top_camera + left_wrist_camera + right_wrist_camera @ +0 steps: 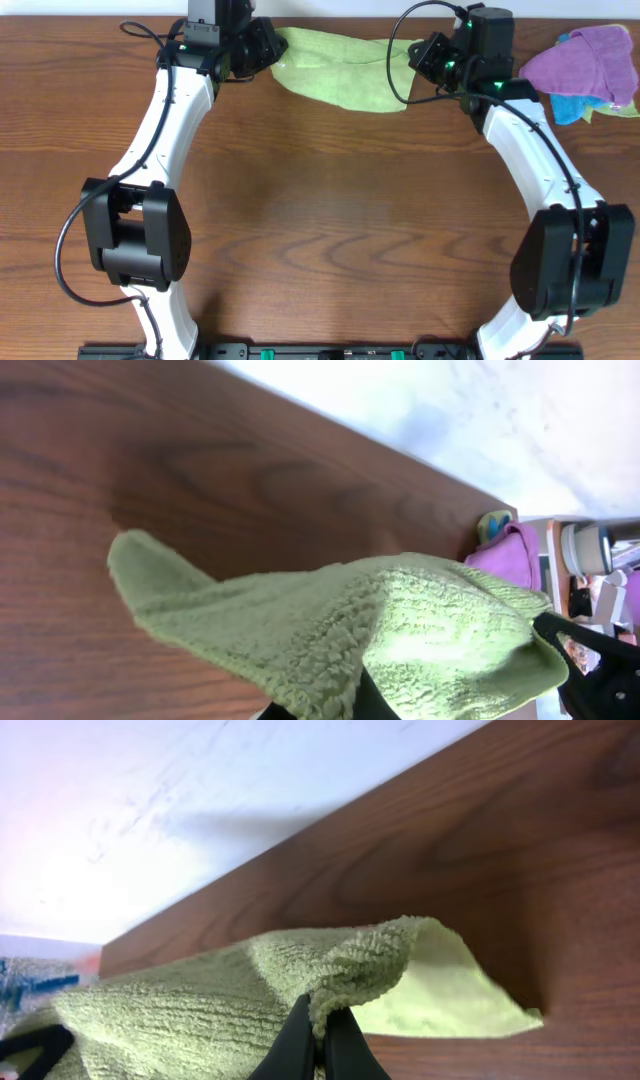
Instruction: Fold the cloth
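Your cloth (335, 70) hangs along the far edge of the surface (340, 220), stretched between the two tools. Its middle sags, and both of its ends are held well above the wood.

At the left end of the cloth, your left tool (265, 45) is pressed together and pinches the fabric. In the left wrist view the cloth hangs over the tool in a thick fold, and one loose corner points away, low over the wood.

At the right end of the cloth, your right tool (418, 52) is also pressed together. In the right wrist view its two fingers (300, 1045) meet on a folded edge of the cloth, and a thin flap hangs over the wood behind them.

Both arms reach from the near side toward the cloth, elbows bent outward, wrists turned inward so that they face each other across it.

To the right of the cloth, past the right tool, a purple cloth (585, 60) lies crumpled on a blue cloth (570, 105).
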You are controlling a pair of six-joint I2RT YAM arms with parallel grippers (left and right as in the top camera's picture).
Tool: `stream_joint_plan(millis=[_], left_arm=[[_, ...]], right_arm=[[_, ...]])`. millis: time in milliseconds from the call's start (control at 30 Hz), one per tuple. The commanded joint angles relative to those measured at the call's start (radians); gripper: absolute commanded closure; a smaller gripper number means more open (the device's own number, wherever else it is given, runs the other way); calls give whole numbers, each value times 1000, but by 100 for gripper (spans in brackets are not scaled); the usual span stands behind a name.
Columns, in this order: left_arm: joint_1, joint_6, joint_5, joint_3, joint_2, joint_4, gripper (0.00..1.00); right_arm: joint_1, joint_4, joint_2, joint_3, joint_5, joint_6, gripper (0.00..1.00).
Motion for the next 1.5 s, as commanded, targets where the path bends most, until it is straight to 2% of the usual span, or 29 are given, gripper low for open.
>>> stream_joint_plan(millis=[0, 267, 1033, 1467], left_arm=[[8, 5, -25, 19, 10, -27, 94], [8, 49, -24, 19, 10, -142, 94], [7, 220, -26, 19, 9, -648, 94], [7, 255, -25, 19, 9, -795, 94]], right_arm=[[-11, -18, 9, 20, 19, -46, 99], [-3, -85, 9, 20, 18, -72, 99], [83, -379, 3, 20, 40, -113, 99], [161, -571, -57, 20, 140, -139, 99]])
